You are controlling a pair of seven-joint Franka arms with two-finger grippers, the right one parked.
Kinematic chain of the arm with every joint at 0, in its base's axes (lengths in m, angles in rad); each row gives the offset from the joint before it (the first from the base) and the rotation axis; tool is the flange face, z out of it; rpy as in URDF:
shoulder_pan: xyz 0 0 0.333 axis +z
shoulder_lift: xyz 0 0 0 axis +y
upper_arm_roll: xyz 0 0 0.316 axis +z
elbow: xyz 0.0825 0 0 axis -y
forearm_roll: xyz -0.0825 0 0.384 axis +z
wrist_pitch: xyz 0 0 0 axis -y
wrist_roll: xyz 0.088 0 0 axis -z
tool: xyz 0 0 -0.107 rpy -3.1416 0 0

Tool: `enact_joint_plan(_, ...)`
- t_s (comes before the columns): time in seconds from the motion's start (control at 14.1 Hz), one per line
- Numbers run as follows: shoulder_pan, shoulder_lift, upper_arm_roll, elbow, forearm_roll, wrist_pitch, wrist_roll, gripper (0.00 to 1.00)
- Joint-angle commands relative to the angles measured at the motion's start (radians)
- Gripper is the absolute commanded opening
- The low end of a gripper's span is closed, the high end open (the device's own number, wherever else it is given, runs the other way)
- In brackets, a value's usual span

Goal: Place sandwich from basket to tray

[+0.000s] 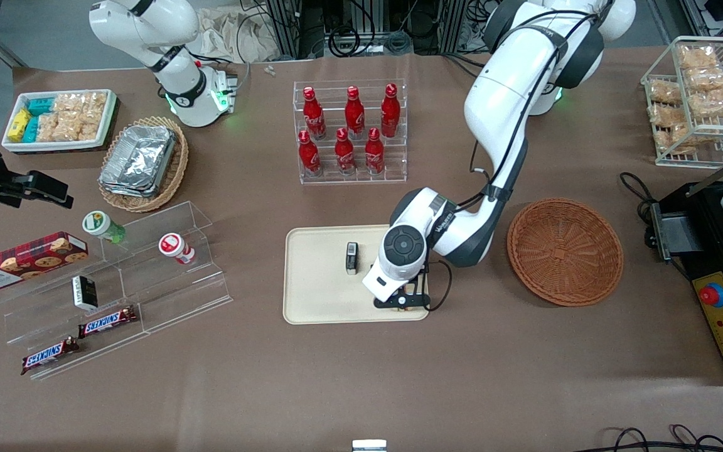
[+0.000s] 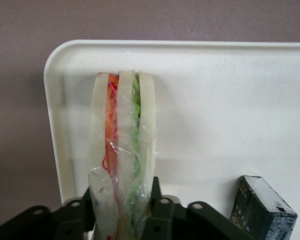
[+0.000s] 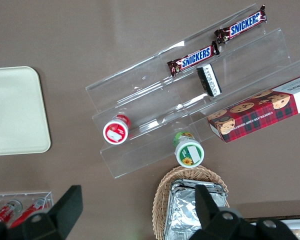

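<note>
My left gripper (image 1: 401,302) is over the beige tray (image 1: 317,279), at the tray's corner nearest the front camera on the working arm's side. In the left wrist view the gripper (image 2: 122,192) is shut on the clear-wrapped sandwich (image 2: 122,135), with pale bread and orange and green layers edge-on, above the tray's corner (image 2: 215,95). I cannot tell whether the sandwich touches the tray. The arm's wrist hides the sandwich in the front view. The reddish-brown wicker basket (image 1: 564,251) stands empty beside the tray, toward the working arm's end.
A small black box (image 1: 351,257) lies on the tray beside the gripper and also shows in the left wrist view (image 2: 262,210). A clear rack of red bottles (image 1: 349,132) stands farther from the front camera. A clear stepped shelf (image 1: 148,276) with snacks lies toward the parked arm's end.
</note>
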Motion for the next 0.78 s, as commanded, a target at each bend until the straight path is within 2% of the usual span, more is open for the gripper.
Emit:
enact_joint_plan(0.0, -0.010, -0.035, 0.017, -0.021, 0.008, -0.028, -0.037, 1.00)
enact_joint_plan(0.28, 0.021, -0.166, 0.020, -0.019, 0.008, -0.117, -0.077, 1.00)
enact_joint_plan(0.42, 0.055, -0.273, 0.021, -0.033, 0.011, -0.224, -0.114, 1.00)
enact_joint_plan(0.57, 0.119, -0.411, 0.030, -0.101, 0.016, -0.265, -0.096, 1.00)
enact_joint_plan(0.71, 0.179, -0.569, 0.031, -0.238, 0.017, -0.255, -0.031, 1.00)
